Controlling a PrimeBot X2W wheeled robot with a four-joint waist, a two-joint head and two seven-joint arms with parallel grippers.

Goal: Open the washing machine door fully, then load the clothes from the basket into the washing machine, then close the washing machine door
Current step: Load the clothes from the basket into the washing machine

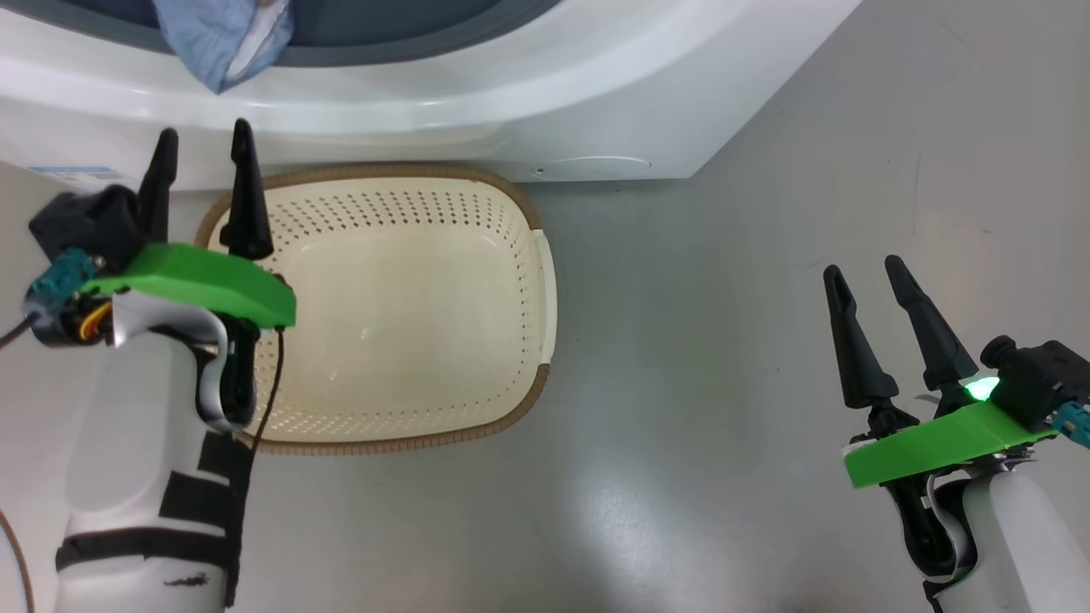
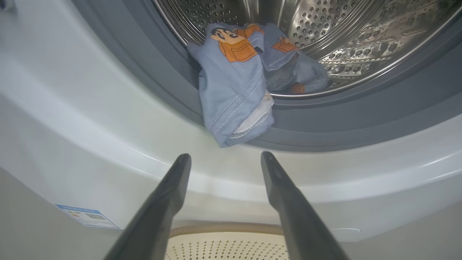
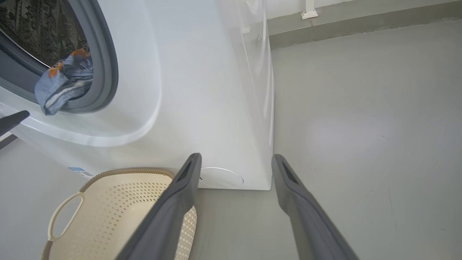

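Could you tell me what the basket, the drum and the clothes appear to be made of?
The basket: probably moulded plastic, smooth cream, perforated walls, woven-look brown rim. The drum: shiny metal, likely stainless steel, reflective with punched holes. The clothes: soft woven fabric, perhaps cotton, showing folds and stitched seams.
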